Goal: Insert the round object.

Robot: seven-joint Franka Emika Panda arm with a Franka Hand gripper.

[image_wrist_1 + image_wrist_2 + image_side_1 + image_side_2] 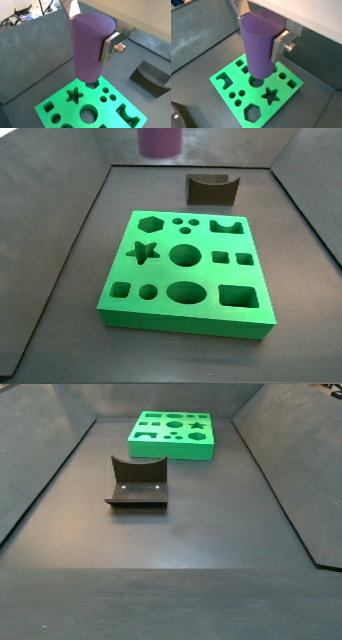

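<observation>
The gripper [93, 42] is up in the air with the round object [90, 46] clamped between its fingers [110, 47], silver plates pressed flat against the peg's sides in both wrist views. The purple peg hangs upright, its lower end clear of the green block [63, 107] beneath it. In a wrist view the peg's bottom sits over the block close to the star-shaped hole [75, 94], with the large round hole [88, 115] a little further on; which hole it is lined up with is hard to tell. In a side view only the peg's lower end [158, 140] shows, at the top edge of the frame, well above the block [187, 268] on the table [54, 278]. The dark grey block with a curved notch [210, 188] stands beyond the green block, apart from it. In a side view it lies nearer the camera [138, 482], the green block [171, 436] behind.
</observation>
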